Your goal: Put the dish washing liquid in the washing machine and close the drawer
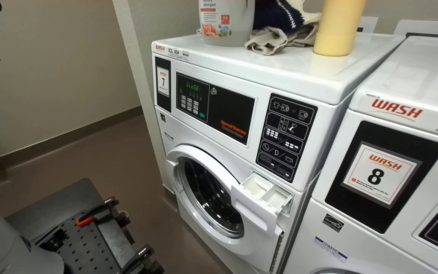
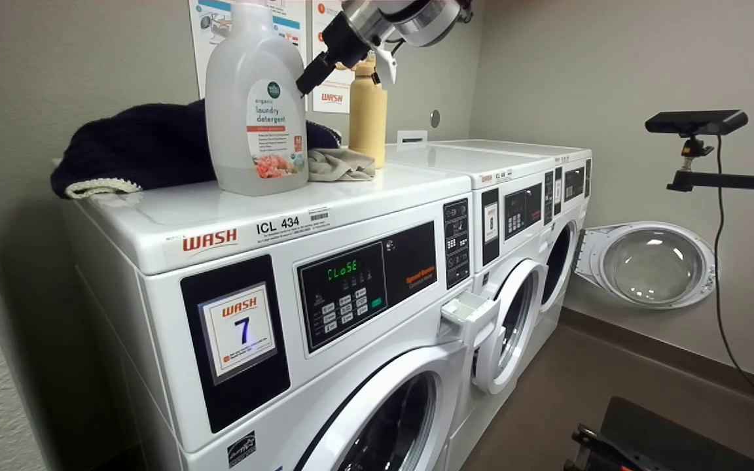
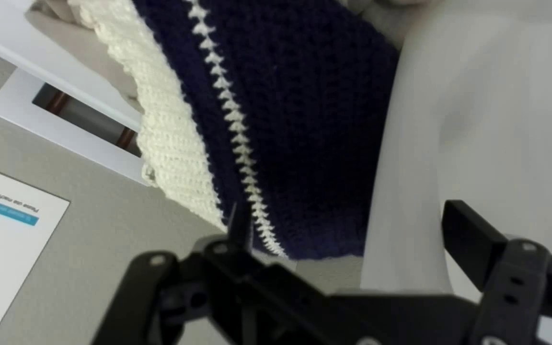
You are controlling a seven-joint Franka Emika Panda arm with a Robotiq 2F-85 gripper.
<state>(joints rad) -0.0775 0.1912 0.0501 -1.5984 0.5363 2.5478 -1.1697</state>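
The detergent bottle, a translucent white jug labelled laundry detergent, stands upright on top of washing machine 7 in both exterior views (image 1: 228, 23) (image 2: 236, 131). It also fills the right of the wrist view (image 3: 410, 143). The washing machine (image 1: 211, 61) has its soap drawer (image 1: 255, 209) pulled out, showing white compartments; the drawer also shows in an exterior view (image 2: 482, 324). My gripper (image 2: 305, 84) is at the bottle's upper side. In the wrist view the gripper (image 3: 352, 230) is open, its fingers wide apart, with a strip of the bottle between them. Contact cannot be told.
A navy and cream knit (image 3: 304, 120) lies behind the bottle. A grey cloth (image 1: 266, 40) and a yellow bottle (image 1: 337, 30) stand beside it on the machine top. Washer 8 (image 1: 378, 171) adjoins. A far washer door (image 2: 652, 265) is swung open. A camera on an arm (image 2: 698, 122) is at right.
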